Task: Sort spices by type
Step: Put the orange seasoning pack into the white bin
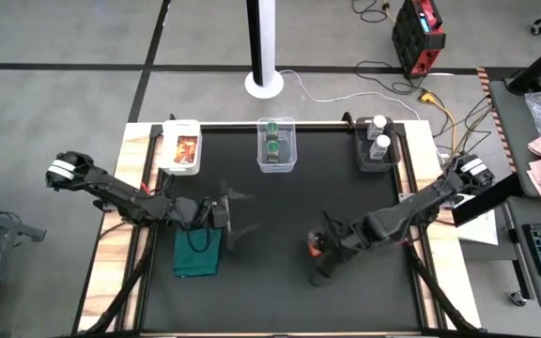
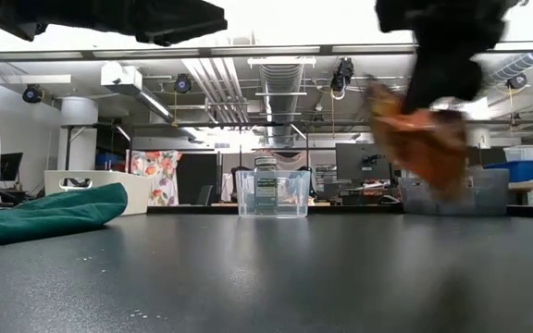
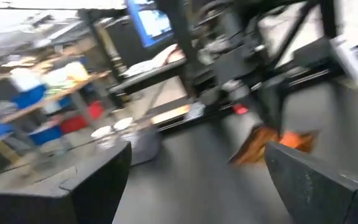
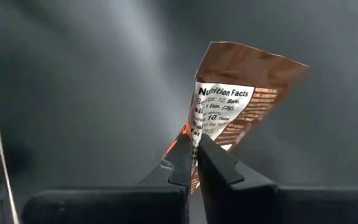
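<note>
**Right gripper holds a spice packet above the dark worktop**

The right gripper [image 4: 194, 163] is clamped on one edge of an orange-brown packet [image 4: 241, 93], its two fingers pressed together on the foil with the printed nutrition panel facing the wrist camera. In the high view this gripper [image 1: 316, 248] sits over the front middle of the worktop [image 1: 280, 207], with the packet [image 1: 314, 247] showing only as a small reddish patch beneath it. The low view shows the packet [image 2: 419, 139] hanging clear of the surface, blurred, under the dark arm.

The left gripper [image 1: 225, 218] hovers at the left of the worktop, just beside the dark green cloth [image 1: 196, 252], which lies crumpled near the front left. Its fingers [image 3: 98, 186] stand apart, with open space between them in the left wrist view, where the other arm and the packet [image 3: 272, 144] show farther off.

Along the far edge stand three containers. The white tray [image 1: 165, 145] at the left holds the second orange-brown packet [image 1: 186, 148]. The clear plastic box [image 1: 290, 161] in the middle holds the two green-lidded jars [image 1: 272, 137], one behind the other; the low view shows one of them [image 2: 266, 188] upright inside the box [image 2: 294, 199]. The dark tray [image 1: 361, 155] at the right holds the two clear jars with white lids [image 1: 380, 134], also one behind the other.
</note>
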